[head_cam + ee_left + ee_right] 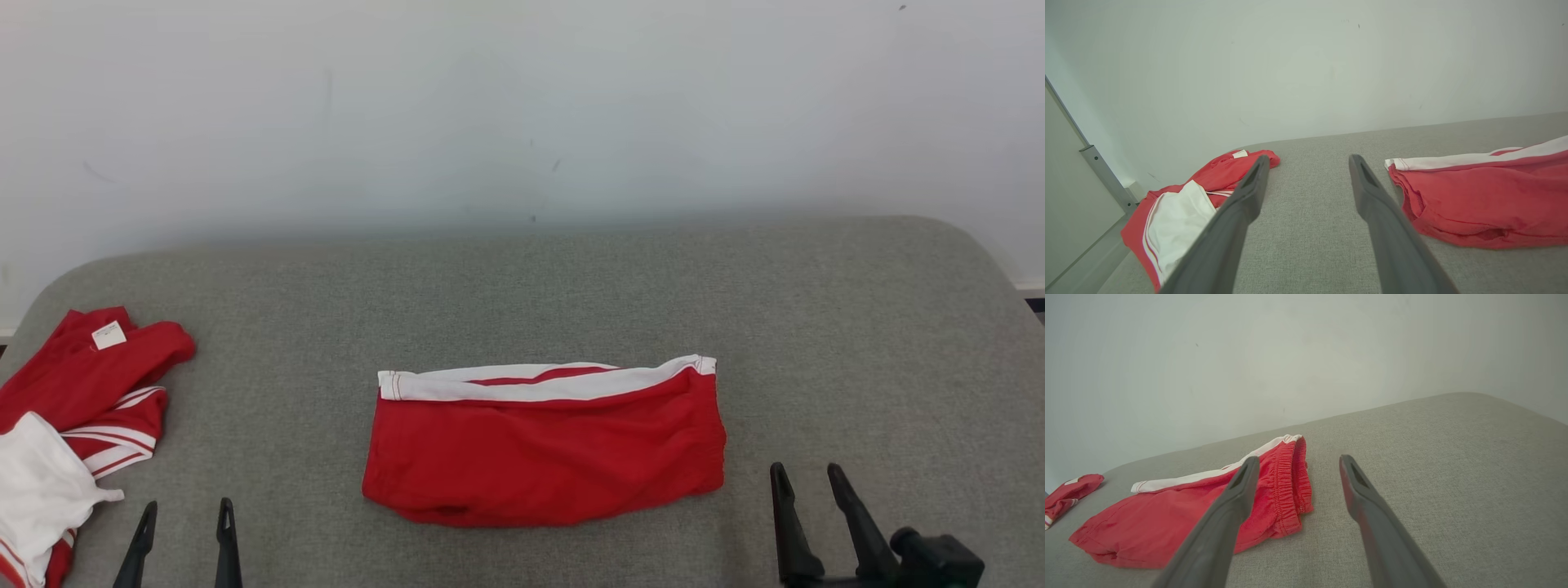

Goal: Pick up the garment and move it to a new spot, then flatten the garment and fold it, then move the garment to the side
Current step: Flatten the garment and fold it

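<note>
We see the red shorts point(543, 445) lying folded in the middle of the grey surface point(522, 286), with the white band point(539, 382) along the far edge and the elastic waist at our right. The left pincer point(188, 505) hovers wide and empty near the front edge, between the shorts and a pile of red and white clothes point(73, 408) at the far left. The right pincer point(806, 468) is also wide and empty, just beside the waist end of the shorts.

We judge that one more fold and then the move to the side remain, and that is where it may spoil. If a pincer catches only the top layer, the fold will likely open as the cloth lifts. The woven surface looks grippy, so dragging instead of lifting could bunch the lower layer. If we carry the shorts leftward, they may land on the pile and tangle with cloth of the same colour.
</note>
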